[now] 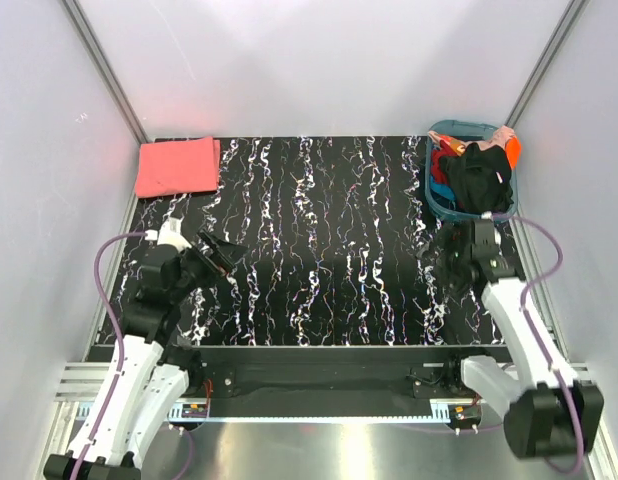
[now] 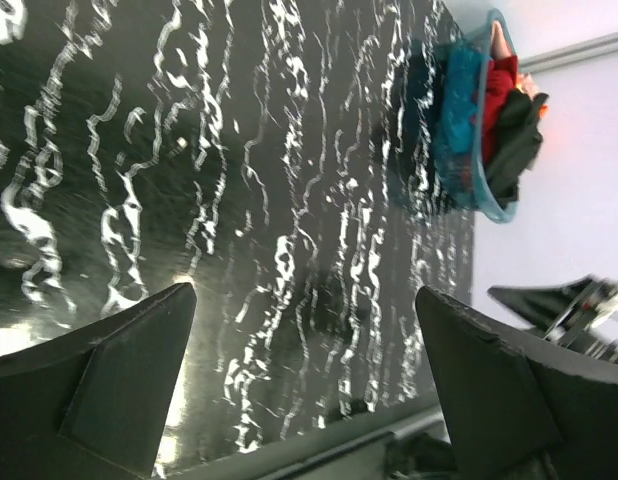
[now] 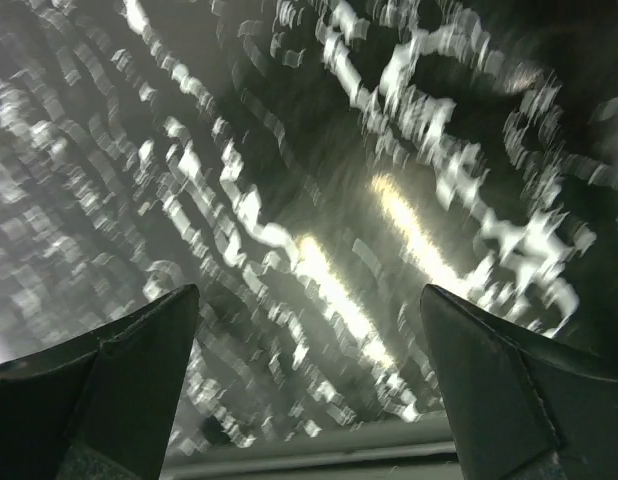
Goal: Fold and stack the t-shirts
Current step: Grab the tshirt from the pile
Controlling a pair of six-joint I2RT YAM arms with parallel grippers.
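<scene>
Wide-open and empty, the left hand (image 2: pixel 304 290) and right hand (image 3: pixel 307 295) hang over the black white-veined tabletop (image 1: pixel 319 230); a grab at the large black t-shirt (image 1: pixel 476 178) heaped in the teal plastic basket (image 1: pixel 436 205) may snag other garments (image 2: pixel 499 85) or tip it, well apart from the folded coral-pink t-shirt (image 1: pixel 176 166).

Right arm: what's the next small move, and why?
Probably reach the right tool forward over the basket rim, down toward the black t-shirt. That shirt lies bunched on top of the basket's contents, unfolded, while the coral-pink t-shirt already sits folded at the table's far-left corner. The right tool is open, empty, above bare table just short of the basket.
</scene>
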